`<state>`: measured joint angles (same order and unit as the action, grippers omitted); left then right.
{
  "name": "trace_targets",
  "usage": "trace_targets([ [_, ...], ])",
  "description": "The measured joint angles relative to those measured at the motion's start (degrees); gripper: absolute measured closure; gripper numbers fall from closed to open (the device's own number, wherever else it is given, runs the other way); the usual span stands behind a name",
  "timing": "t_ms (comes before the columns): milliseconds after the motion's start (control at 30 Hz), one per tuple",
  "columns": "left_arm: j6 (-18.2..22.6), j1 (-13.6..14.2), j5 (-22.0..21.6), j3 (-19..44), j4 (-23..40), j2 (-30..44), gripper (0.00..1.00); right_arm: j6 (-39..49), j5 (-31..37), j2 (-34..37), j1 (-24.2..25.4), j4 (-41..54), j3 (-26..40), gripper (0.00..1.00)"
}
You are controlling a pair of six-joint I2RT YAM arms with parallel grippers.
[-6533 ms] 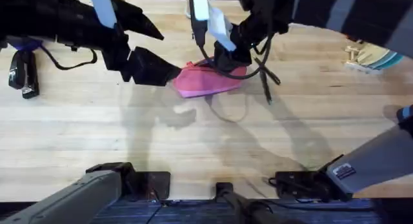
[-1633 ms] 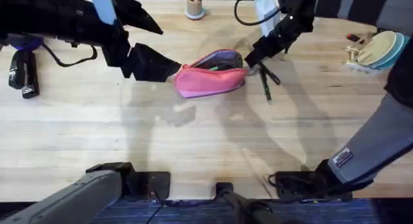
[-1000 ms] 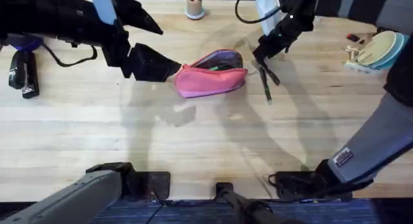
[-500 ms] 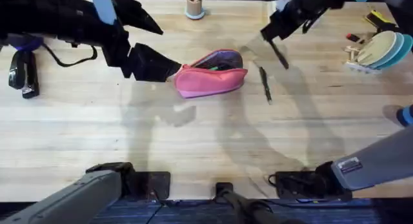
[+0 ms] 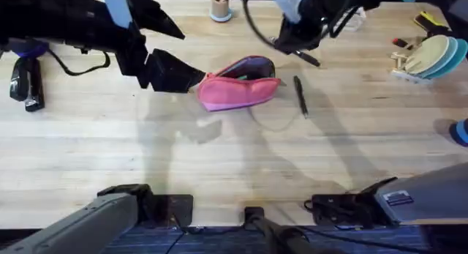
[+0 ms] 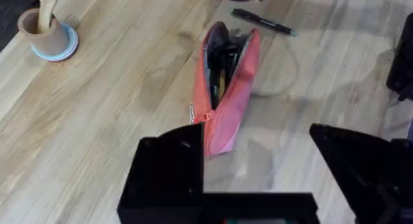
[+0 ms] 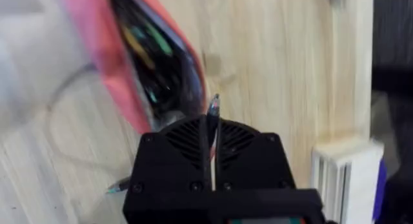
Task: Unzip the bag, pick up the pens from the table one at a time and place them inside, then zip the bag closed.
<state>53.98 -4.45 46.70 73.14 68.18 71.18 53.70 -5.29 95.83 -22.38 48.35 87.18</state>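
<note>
- I see bare plank-grain wood table (image 5: 219,159) nearest the bases.
- Soft pink bag (image 5: 238,84) lies mid-table, zipper open, dark lining showing.
- My left gripper (image 5: 172,72) is spread wide, hovering well above the table.
- Thin dark pen (image 5: 300,95) lies just right of the bag.
- Farther off, my right gripper (image 5: 296,45) pinches a second slim pen (image 7: 212,114), fingers closed.

Bright even light, soft shadows on the table (image 5: 219,159), right wrist view blurred
</note>
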Motion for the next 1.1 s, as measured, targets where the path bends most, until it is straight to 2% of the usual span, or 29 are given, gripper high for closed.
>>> trace_targets([
  [167,0.0,0.0,0.01,0.0,0.0,0.0,0.007,6.3,-4.73,0.02,-2.6,0.38,0.0,0.97],
  [300,0.0,0.0,-0.01,0.0,0.0,0.0,0.007,8.8,-10.7,0.02,-2.72,0.53,0.0,0.97],
  [433,0.0,0.0,0.0,0.0,0.0,0.0,0.008,12.79,-13.59,0.73,-2.96,0.88,0.01,0.97],
  [767,0.0,0.0,0.02,0.0,0.68,0.0,0.007,21.37,-15.4,5.58,-6.4,0.72,0.0,0.97],
  [1100,0.0,0.0,-0.01,0.0,0.81,0.0,0.008,21.8,-15.57,10.84,-8.34,-4.5,0.0,0.97],
])
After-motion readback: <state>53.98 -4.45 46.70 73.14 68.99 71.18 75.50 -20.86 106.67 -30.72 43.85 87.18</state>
